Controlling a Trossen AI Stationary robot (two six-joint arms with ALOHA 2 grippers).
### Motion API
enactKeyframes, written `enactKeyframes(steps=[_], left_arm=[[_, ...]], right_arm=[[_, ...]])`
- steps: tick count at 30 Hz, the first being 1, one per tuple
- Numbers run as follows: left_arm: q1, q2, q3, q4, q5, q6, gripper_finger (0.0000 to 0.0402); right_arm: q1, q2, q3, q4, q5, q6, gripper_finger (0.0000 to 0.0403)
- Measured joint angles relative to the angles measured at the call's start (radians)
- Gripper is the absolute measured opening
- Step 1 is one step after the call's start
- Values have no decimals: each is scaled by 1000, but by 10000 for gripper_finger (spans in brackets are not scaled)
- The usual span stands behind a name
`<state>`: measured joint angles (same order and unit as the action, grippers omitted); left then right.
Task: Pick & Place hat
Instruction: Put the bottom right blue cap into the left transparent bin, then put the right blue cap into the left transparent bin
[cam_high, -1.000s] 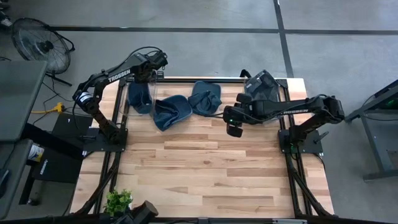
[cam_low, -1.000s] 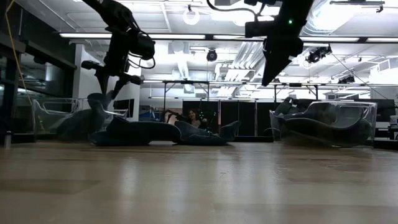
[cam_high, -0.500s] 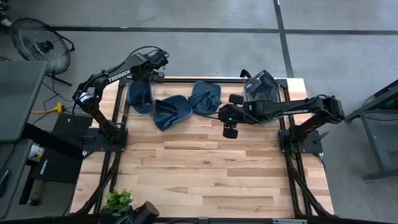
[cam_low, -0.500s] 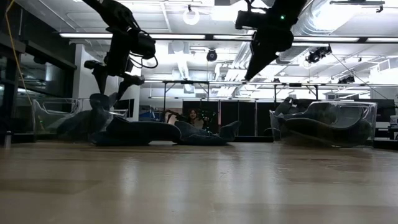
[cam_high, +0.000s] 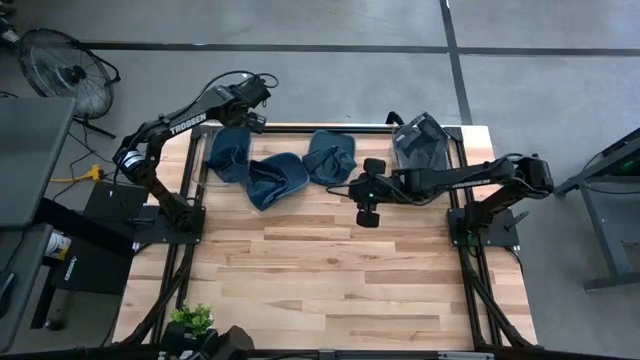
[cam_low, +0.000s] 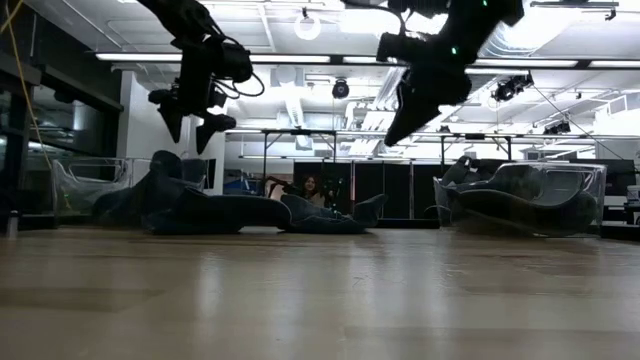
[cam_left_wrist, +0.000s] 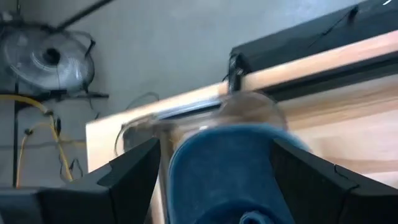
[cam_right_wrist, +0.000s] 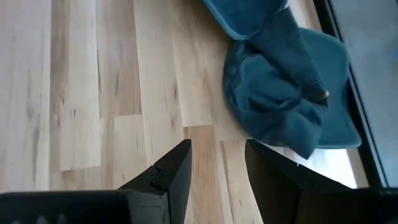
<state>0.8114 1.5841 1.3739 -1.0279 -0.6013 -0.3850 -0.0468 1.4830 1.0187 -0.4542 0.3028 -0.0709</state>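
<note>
Three blue hats lie along the far edge of the bench (cam_high: 330, 260). The left hat (cam_high: 228, 156) sits in a clear bin (cam_low: 85, 190) at the far left corner; in the left wrist view it fills the space ahead of the fingers, inside the bin's clear rim. The middle hat (cam_high: 276, 178) lies on the bare wood just beside it, and the third hat (cam_high: 330, 156) lies next to that, toward the centre. A second clear bin (cam_high: 420, 142) stands at the far right corner with dark hats inside; the low view shows it as a see-through tub (cam_low: 520, 198) on the right.

The left tool (cam_high: 250, 112) hangs above the left hat, clear of it. Its fingers (cam_left_wrist: 134, 177) are spread wide and hold nothing. In the low view it shows raised above the bin, both tips apart (cam_low: 195, 118).

The right tool (cam_high: 368, 192) hovers over the bench just beside the third hat, its arm reaching in from the right. Its fingers (cam_right_wrist: 171, 171) are spread with bare wood between them, and the right wrist view shows the third hat (cam_right_wrist: 280, 99) lying ahead of them, not touched. In the low view this tool (cam_low: 405, 115) is well above the bench top.

A person (cam_low: 322, 188) sits far back in the room behind the hats. A fan (cam_high: 60, 70) stands on the floor beyond the left arm.
</note>
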Motion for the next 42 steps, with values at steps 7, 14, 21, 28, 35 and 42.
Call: enactKeyframes(steps=[7,14,21,28,35,42], left_arm=[[-1,-100,0,112,172,184,296],[-32,-208,0,161,421,250,296],[-138,-243,0,165,434,245,296],[-221,-231,0,209,429,247,296],[-223,-230,-2,234,434,246,296],[-223,-230,-2,241,435,249,296]], right_arm=[[10,0,-146,279,-52,-161,144],[-9,0,-287,617,7,-323,144],[-124,0,-294,579,66,173,144],[-286,0,-247,478,-143,712,144],[-403,1,-232,451,-303,983,146],[-414,51,-232,426,-421,1113,181]])
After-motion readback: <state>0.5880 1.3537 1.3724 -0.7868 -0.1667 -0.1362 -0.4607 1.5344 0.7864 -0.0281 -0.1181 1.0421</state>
